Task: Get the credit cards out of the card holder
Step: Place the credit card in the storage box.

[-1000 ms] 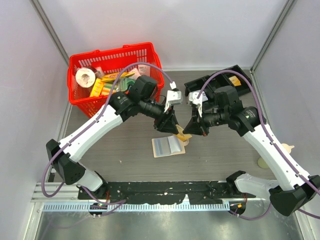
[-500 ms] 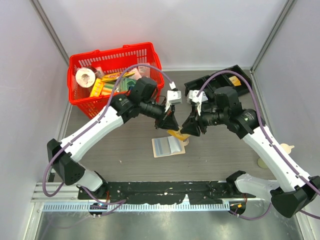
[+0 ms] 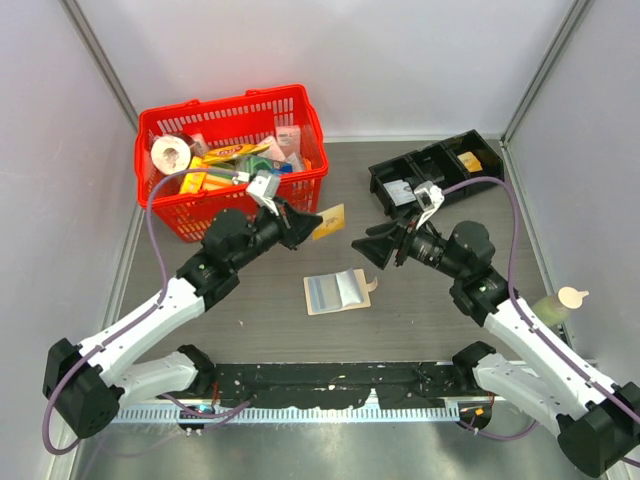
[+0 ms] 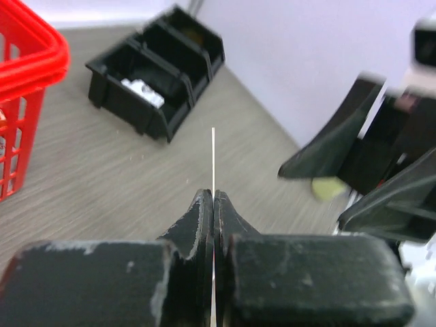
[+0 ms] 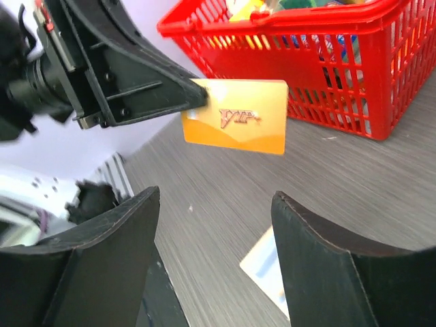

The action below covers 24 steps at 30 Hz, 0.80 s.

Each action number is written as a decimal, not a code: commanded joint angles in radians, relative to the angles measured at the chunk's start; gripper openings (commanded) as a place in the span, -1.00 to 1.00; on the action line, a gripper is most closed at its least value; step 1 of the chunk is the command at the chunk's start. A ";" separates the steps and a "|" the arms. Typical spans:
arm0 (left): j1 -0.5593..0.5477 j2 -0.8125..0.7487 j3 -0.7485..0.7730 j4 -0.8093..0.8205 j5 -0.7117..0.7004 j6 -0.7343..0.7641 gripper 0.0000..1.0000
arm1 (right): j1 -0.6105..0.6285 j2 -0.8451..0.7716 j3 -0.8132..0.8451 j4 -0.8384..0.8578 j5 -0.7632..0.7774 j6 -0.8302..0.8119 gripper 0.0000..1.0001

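1. While the left gripper (image 3: 310, 224) is clamped shut on one yellow-orange credit card (image 3: 330, 219), the card hangs in the air above the table (image 3: 270, 270), between the red basket (image 3: 150, 205) and the right gripper (image 3: 362, 252). The left wrist view shows the card edge-on (image 4: 213, 157), squeezed between the closed fingers.
2. The right gripper is wide open and holds nothing. Its view looks straight at the card's printed face (image 5: 237, 116).
3. The card holder (image 3: 335, 292) lies opened flat on the table, below and between the two grippers, with its pale sleeves facing up. Neither gripper touches it.
4. To my eye this card is out and now needs putting down. I would hold the pinch firm on that one edge, lower the card until it is nearly flat, and release it on bare table well apart from the holder and the basket.
5. If the open gripper is to receive the card instead, it should close on the free end before the left one lets go.
6. The count is one credit card in sight, one card holder, one red basket, and one black tray (image 3: 440, 165) with three compartments. I cannot tell whether more cards sit in the sleeves.
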State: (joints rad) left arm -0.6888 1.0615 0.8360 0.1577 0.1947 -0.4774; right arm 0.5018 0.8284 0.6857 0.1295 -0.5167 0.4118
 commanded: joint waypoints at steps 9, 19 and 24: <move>-0.117 -0.021 -0.140 0.592 -0.380 -0.369 -1.00 | 0.112 0.115 -0.216 0.843 0.271 0.430 0.35; -0.161 0.011 -0.163 0.678 -0.410 -0.446 -1.00 | 0.118 0.213 -0.178 0.983 0.259 0.473 0.30; -0.173 0.029 -0.175 0.717 -0.417 -0.480 -1.00 | 0.118 0.239 -0.146 1.003 0.227 0.475 0.22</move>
State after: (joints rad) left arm -0.8509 1.0786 0.6697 0.7719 -0.1909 -0.9218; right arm 0.6170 1.0550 0.4751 1.0279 -0.2729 0.8783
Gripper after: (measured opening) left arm 0.009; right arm 0.626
